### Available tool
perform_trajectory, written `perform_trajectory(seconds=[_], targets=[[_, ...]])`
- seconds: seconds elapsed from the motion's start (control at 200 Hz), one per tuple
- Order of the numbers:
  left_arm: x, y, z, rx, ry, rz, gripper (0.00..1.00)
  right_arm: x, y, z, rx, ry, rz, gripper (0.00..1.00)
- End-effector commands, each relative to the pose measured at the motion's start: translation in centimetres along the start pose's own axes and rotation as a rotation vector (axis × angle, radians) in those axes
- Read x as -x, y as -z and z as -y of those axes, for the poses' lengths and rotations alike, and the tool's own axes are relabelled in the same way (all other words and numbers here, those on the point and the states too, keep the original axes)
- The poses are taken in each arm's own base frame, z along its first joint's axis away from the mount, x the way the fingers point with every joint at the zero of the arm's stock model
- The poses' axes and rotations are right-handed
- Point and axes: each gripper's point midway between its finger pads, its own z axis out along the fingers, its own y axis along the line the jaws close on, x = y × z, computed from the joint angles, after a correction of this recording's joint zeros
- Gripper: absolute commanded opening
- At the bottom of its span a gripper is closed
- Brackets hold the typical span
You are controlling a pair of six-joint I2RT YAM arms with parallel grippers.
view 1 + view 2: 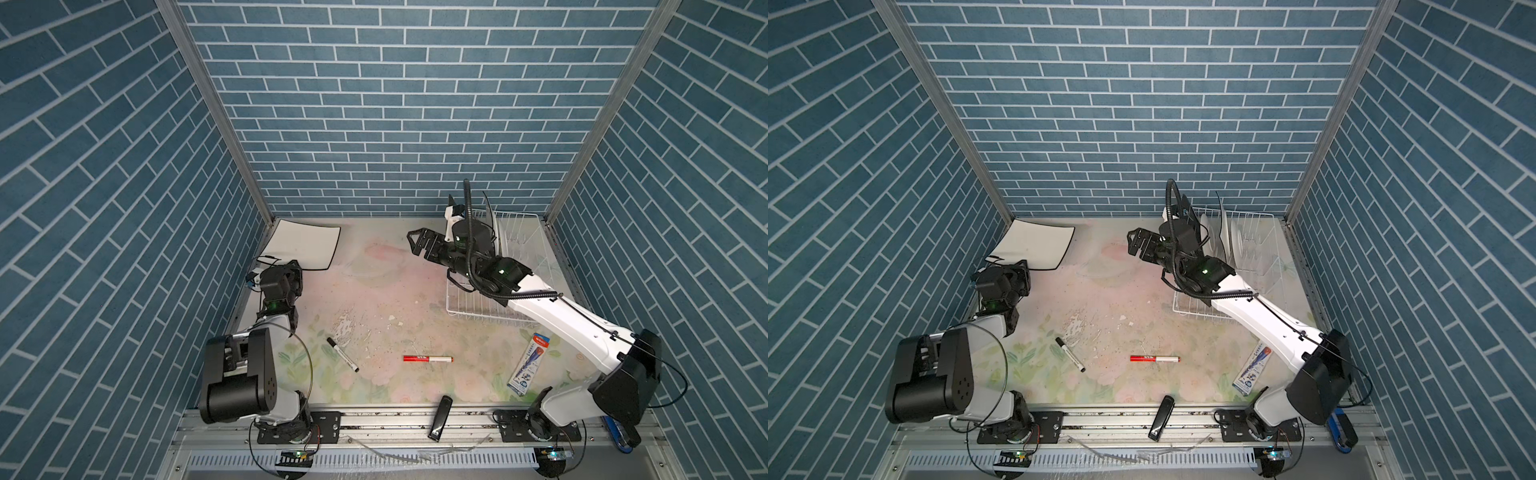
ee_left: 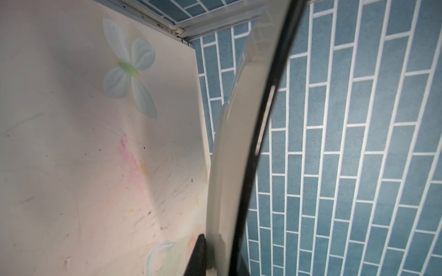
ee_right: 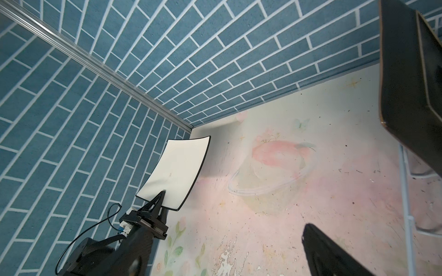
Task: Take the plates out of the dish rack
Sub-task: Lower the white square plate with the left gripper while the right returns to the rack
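Observation:
My left gripper [image 1: 296, 264] is shut on the near edge of a square white plate [image 1: 305, 244] with a thin black rim, holding it tilted near the back left corner. The left wrist view shows that plate [image 2: 229, 167] edge-on beside one finger [image 2: 198, 255]. The white wire dish rack [image 1: 462, 309] stands at the back right, with white plates [image 1: 1225, 232] upright in it. A black plate [image 3: 406, 71] stands close by my right wrist. My right gripper [image 1: 415, 244] hangs open and empty just left of the rack, over the table.
A black marker [image 1: 343, 354], a red marker [image 1: 428, 358] and a blue-and-white pen packet [image 1: 527, 365] lie on the front half of the floral table. A black bar-shaped object [image 1: 440, 417] rests on the front rail. Blue brick walls close in three sides.

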Motion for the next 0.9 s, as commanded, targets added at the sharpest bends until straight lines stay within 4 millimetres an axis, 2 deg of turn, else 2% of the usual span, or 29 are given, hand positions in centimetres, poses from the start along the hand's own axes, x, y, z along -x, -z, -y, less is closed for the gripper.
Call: perform_trajectory(seconds=[0.0,0.205,0.385,0.605,0.765,0.86,0.895], targets=[[2.3,0.6,7.2,-0.293,0.002,0.071,0.0,-0.2,-0.9,-1.0,0.014,0.045,-0.059,0.99],[2.4,-0.9,5.5,-0.278,-0.003,0.055,0.0,-2.7,-3.8,-1.4,0.064,-0.049,-0.159,0.99],[2.0,-2.9,5.1,-0.319,0.044,-0.006,0.0,-4.5,-5.7,-1.8,0.1,-0.098,-0.223,0.99],[2.0,-4.5,4.5,-0.303,0.041,-0.026,0.0,-4.8,-6.4,-1.9,0.098,-0.11,-0.248,0.99],[2.5,-5.3,3.5,-0.268,0.047,-0.012,0.0,-5.1,-6.9,-1.7,0.092,-0.116,-0.257,0.99],[2.4,-5.8,2.2,-0.235,0.069,-0.024,0.0,-5.2,-7.1,-1.8,0.091,-0.116,-0.261,0.99],[2.6,-6.2,3.0,-0.256,0.069,-0.024,0.0,-5.2,-7.2,-1.7,0.089,-0.115,-0.26,0.99]])
